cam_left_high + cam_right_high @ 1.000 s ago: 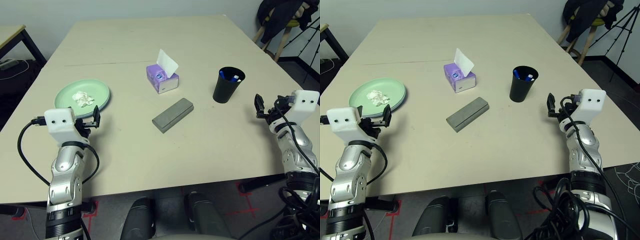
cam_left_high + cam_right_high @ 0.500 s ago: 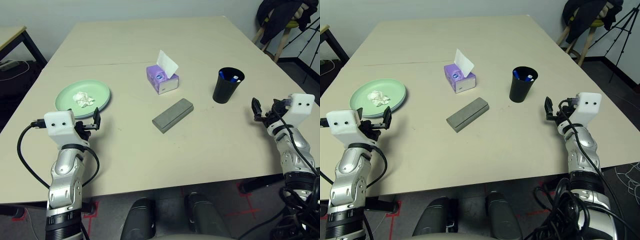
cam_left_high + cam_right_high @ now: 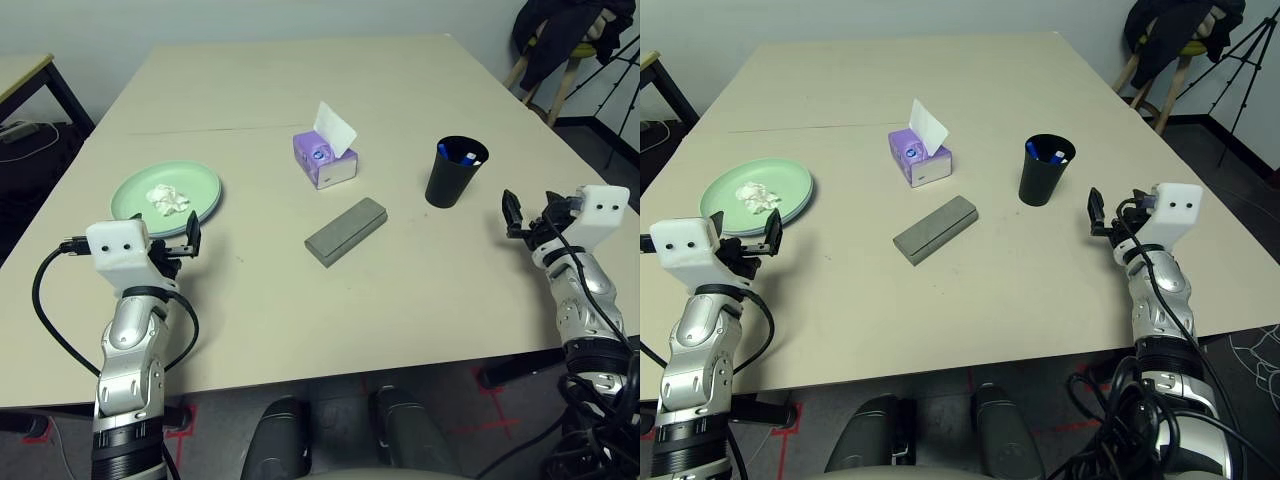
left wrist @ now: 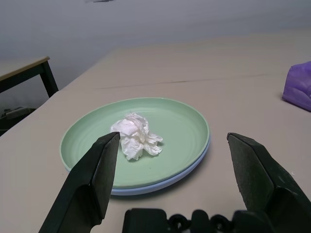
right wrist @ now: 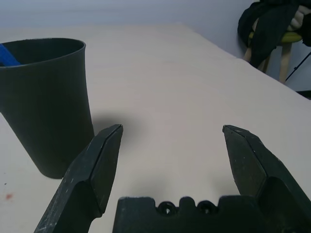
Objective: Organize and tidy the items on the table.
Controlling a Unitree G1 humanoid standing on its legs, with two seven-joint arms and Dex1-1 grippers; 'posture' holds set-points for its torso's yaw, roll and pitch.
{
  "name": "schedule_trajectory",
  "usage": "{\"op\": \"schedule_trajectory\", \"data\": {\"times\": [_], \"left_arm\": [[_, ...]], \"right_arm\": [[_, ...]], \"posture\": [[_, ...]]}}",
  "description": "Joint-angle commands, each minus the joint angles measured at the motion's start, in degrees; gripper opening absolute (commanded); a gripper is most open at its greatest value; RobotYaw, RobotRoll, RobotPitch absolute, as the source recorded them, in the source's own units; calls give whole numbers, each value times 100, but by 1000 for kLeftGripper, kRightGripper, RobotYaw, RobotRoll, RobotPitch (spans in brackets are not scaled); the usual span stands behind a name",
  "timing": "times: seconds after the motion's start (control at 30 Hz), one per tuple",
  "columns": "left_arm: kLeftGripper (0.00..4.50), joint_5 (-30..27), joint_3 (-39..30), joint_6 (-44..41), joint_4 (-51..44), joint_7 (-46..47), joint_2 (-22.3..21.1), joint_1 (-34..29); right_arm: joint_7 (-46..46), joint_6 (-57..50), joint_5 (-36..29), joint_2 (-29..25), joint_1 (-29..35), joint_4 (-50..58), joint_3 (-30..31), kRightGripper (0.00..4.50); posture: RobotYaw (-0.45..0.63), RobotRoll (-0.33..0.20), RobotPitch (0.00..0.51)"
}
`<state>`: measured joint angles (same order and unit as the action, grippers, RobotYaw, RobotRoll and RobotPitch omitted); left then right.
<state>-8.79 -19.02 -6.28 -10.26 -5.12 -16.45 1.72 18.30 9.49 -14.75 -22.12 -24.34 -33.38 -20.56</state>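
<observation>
On the beige table [image 3: 400, 290], a mint green plate [image 3: 165, 190] lies on a pale blue one [image 4: 160, 184] at the left and carries a white tissue wad [image 3: 166, 198]. My left gripper [image 3: 190, 238] hovers just in front of the plate, open, its fingers [image 4: 95, 170] framing the wad [image 4: 136, 141]. A purple tissue box [image 3: 325, 158] and a grey glasses case [image 3: 346, 230] sit mid-table. The black cup [image 3: 456, 172] holds blue-tipped pens [image 3: 457, 155]. To the right of the cup, my right gripper [image 3: 511, 211] is open and holds nothing, with the cup [image 5: 46, 102] beside one finger.
A smaller desk with black legs [image 3: 28, 72] stands off the far left corner. A stool draped with dark clothing [image 3: 562, 40] and a tripod [image 3: 1240, 55] are beyond the right edge. The glasses case lies between my two arms.
My right hand has shifted slightly inward toward the cup. The left arm and all the items stay where they were.
</observation>
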Motion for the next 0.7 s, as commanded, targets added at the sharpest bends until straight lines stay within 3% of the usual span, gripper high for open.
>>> {"op": "schedule_trajectory", "data": {"times": [0.03, 0.7], "left_arm": [[4500, -5, 13, 104, -40, 21, 88, -97], [4500, -230, 52, -400, -120, -57, 139, -61]], "right_arm": [[-32, 246, 44, -21, -96, -207, 2, 4487], [-178, 855, 150, -56, -235, -518, -11, 4487]], "posture": [[26, 0, 63], [24, 0, 69]]}}
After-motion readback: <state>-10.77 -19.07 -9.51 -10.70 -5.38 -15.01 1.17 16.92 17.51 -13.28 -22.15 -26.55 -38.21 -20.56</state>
